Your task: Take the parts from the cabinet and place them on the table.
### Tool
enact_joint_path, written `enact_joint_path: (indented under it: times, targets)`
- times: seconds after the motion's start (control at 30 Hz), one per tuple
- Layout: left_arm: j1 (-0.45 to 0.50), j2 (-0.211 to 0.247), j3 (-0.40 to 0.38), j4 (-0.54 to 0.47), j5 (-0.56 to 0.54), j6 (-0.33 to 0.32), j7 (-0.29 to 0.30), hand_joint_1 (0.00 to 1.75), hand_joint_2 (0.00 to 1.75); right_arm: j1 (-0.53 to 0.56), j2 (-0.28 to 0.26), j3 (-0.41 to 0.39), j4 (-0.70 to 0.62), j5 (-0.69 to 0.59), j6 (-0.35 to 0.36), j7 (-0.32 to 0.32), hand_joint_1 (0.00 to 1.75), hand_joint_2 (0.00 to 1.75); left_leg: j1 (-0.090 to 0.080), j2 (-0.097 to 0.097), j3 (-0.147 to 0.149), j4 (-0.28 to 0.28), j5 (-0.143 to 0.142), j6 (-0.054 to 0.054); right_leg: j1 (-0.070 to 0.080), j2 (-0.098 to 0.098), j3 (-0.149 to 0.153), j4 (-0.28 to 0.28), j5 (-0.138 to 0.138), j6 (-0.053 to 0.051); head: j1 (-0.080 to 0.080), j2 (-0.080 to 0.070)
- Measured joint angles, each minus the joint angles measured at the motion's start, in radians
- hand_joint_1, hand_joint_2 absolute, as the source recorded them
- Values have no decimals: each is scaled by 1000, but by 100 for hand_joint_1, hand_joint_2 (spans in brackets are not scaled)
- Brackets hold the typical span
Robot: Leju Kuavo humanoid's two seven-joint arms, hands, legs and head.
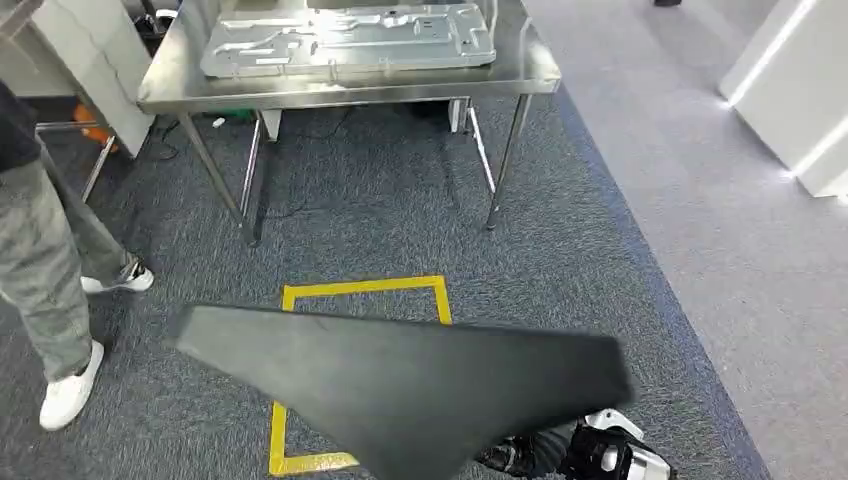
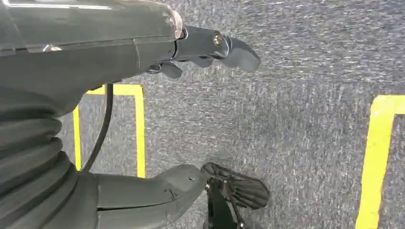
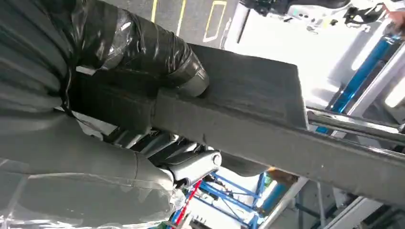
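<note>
One dark flat part (image 1: pixel 410 385) fills the lower middle of the head view, its long axis running from about 9 o'clock to 3 o'clock, tilted a little down toward the right. Its straight edge faces the bench (image 1: pixel 345 90) at 12 o'clock, and its lower side tapers to a blunt point toward 6 o'clock. The part is held up above the carpet, well apart from the bench.

On the bench lies one pale grey metal panel (image 1: pixel 350 40). One square of yellow tape (image 1: pixel 365 290) marks the carpet, partly hidden by the part. One person (image 1: pixel 40 250) stands at 9 o'clock.

The right robot hand (image 3: pixel 143 71) grips the part (image 3: pixel 248 109), thumb pressed on its upper face and fingers (image 3: pixel 191 164) curled under its thick edge. The left robot hand (image 2: pixel 191 119) hangs over the carpet, holding nothing, thumb and fingers well apart.
</note>
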Motion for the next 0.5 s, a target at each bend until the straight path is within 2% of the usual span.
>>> enact_joint_path:
  times: [0.03,0.07,0.1,0.13,0.17,0.23,0.27,0.3,0.33,0.37,0.4,0.43,0.47,0.5]
  targets:
    - [2,-1,0,0,-3,0,0,0,175,-1,-2,0,0,2,-3,0,175,175,5,-6,0,-9,0,-7,2,-3,3,-1,-4,-6,0,0]
    - [4,-1,1,0,-5,0,0,0,175,-2,-4,0,0,5,-9,0,175,175,1,-10,5,-14,-2,-16,-1,-8,9,-11,-3,-12,0,0]
    - [4,-1,2,0,-6,0,0,0,175,-2,-4,0,0,10,-10,1,175,175,6,-4,10,-5,-10,-17,-9,-15,20,-24,1,-18,-1,0]
    - [2,-1,3,0,-6,0,-2,0,175,-2,-5,0,0,12,-11,0,175,175,2,18,-10,39,-34,-17,-7,-25,26,-29,-3,-29,0,0]
    - [0,-1,4,0,-6,0,-2,0,175,-2,-5,0,0,12,-12,0,175,175,2,30,-49,112,-71,-18,-6,-33,29,-29,-6,-33,-1,0]
    - [-1,-1,5,0,-6,0,-2,0,175,-1,-6,1,3,15,-12,0,175,175,2,36,-149,285,-136,-22,1,-51,34,-28,-15,-41,-1,0]
    - [2,-1,6,0,-6,0,-1,0,175,-1,-6,1,4,15,-12,0,175,175,2,38,-183,335,-138,-23,3,-59,39,-28,-19,-41,-1,0]
    - [5,-1,6,0,-6,-1,-1,0,175,-1,-6,1,6,15,-12,0,175,175,2,41,-191,327,-110,-22,5,-65,46,-27,-25,-41,-1,0]
    - [7,-1,7,0,-6,-1,-1,0,175,-1,-7,1,7,15,-12,1,175,175,2,43,-173,270,-61,-18,7,-73,55,-26,-33,-41,-1,0]
    - [8,0,7,0,-6,-1,-1,0,175,-1,-7,1,8,15,-12,1,175,175,1,50,-137,184,-6,-13,8,-81,65,-24,-41,-40,-1,0]
    - [7,1,7,0,-6,-1,-1,0,175,-2,-7,1,8,15,-12,1,175,175,-2,68,-96,89,43,-6,10,-90,76,-23,-49,-37,-1,0]
    - [6,2,7,0,-6,-1,-2,0,175,-1,-7,1,9,15,-12,1,175,175,-11,116,-71,29,54,6,12,-97,82,-24,-56,-34,0,0]
    - [2,2,8,0,-6,-1,-2,0,175,-2,-8,1,9,15,-12,1,175,175,-18,120,-64,18,48,11,21,-101,83,-19,-64,-25,0,0]
    - [2,2,8,0,-6,-1,-2,0,175,-2,-8,1,10,15,-12,1,175,175,-19,107,-70,21,48,13,20,-110,83,-20,-65,-22,0,0]
